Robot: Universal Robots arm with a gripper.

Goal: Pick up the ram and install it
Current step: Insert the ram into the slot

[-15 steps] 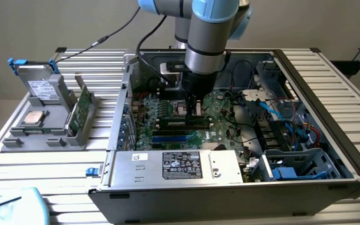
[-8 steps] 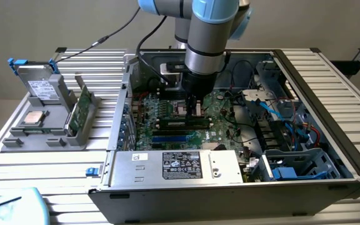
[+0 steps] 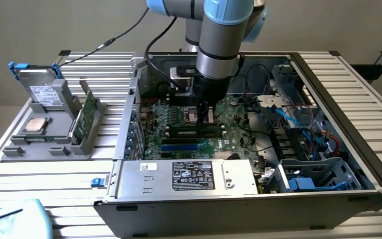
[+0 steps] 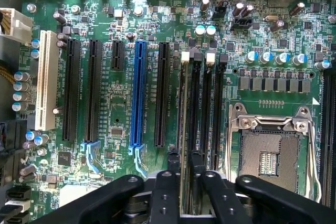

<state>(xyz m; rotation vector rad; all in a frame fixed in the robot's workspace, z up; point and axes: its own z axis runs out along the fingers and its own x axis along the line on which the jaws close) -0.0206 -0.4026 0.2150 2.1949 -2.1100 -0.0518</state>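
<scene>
The ram [image 4: 182, 129] stands on edge right along the outermost of the black memory slots [image 4: 197, 108]. We see it run straight out from the gripper [image 4: 182, 163], whose fingers [image 4: 169, 182] are slightly open on either side of it, near one end. On the motherboard [image 4: 121, 103], the blue slot [image 4: 139, 93] lies off to one side of it and the CPU socket [image 4: 268, 156] to the other. In the exterior view, we see the whole thing sitting deep inside the open computer case [image 3: 350, 99].
</scene>
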